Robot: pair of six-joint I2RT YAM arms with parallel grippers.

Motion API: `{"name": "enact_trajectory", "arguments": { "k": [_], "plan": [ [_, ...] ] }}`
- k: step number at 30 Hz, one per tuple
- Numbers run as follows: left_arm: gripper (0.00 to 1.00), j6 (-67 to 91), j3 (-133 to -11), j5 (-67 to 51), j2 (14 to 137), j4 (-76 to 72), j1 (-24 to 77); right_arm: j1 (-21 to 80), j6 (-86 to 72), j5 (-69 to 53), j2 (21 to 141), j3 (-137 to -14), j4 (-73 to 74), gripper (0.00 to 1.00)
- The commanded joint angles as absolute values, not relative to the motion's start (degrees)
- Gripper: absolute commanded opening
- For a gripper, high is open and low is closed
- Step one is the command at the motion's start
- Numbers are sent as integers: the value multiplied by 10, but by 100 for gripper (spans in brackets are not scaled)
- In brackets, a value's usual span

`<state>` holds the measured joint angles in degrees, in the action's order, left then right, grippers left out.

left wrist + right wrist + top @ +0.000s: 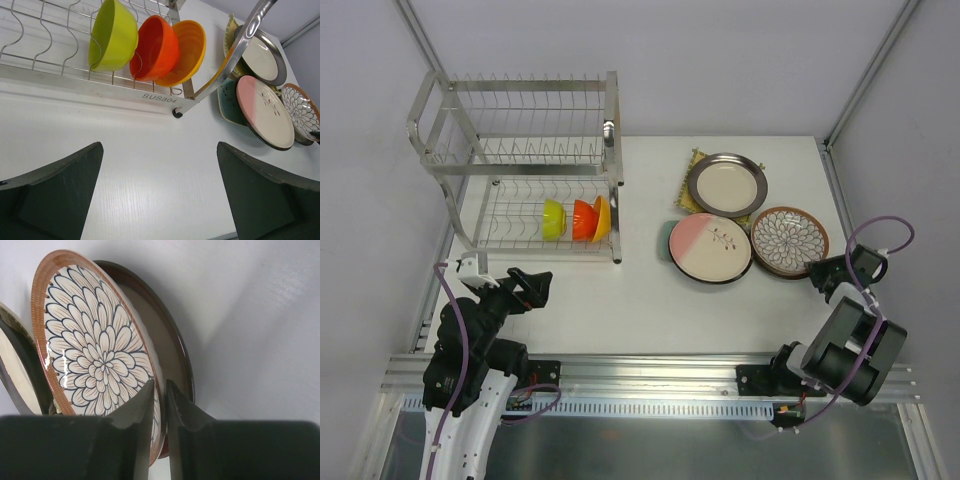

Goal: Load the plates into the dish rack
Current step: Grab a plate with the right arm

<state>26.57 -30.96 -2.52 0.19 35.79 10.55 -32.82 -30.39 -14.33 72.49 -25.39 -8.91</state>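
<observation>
The silver wire dish rack (520,130) stands at the back left; its lower rail shows in the left wrist view (100,85). The brown-rimmed petal-pattern plate (790,242) lies at the right, beside the pink-and-white plate (711,247) and the dark-rimmed cream plate (726,184). My right gripper (825,275) is shut on the petal plate's near rim (95,345), one finger on each face (161,385). A dark-rimmed plate (167,340) lies under it. My left gripper (530,288) is open and empty above bare table in front of the rack (159,146).
Green, orange and yellow bowls (575,218) stand in the rack's lower tier (150,47). A yellow woven square (695,158) and a teal dish (666,240) peek out from under the plates. Frame posts stand at the table's back corners.
</observation>
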Motion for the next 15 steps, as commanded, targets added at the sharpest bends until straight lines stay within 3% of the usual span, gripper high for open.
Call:
{"name": "enact_trajectory", "arguments": {
  "k": [1, 7, 15],
  "plan": [
    [99, 260, -307, -24, -94, 336, 109, -332, -314, -142, 691, -265, -84, 18],
    [99, 261, -306, -24, -94, 335, 110, -331, -335, -133, 611, -289, -33, 1],
    [99, 266, -304, -8, -93, 335, 110, -332, -392, -112, 507, -316, 23, 1]
  ]
}}
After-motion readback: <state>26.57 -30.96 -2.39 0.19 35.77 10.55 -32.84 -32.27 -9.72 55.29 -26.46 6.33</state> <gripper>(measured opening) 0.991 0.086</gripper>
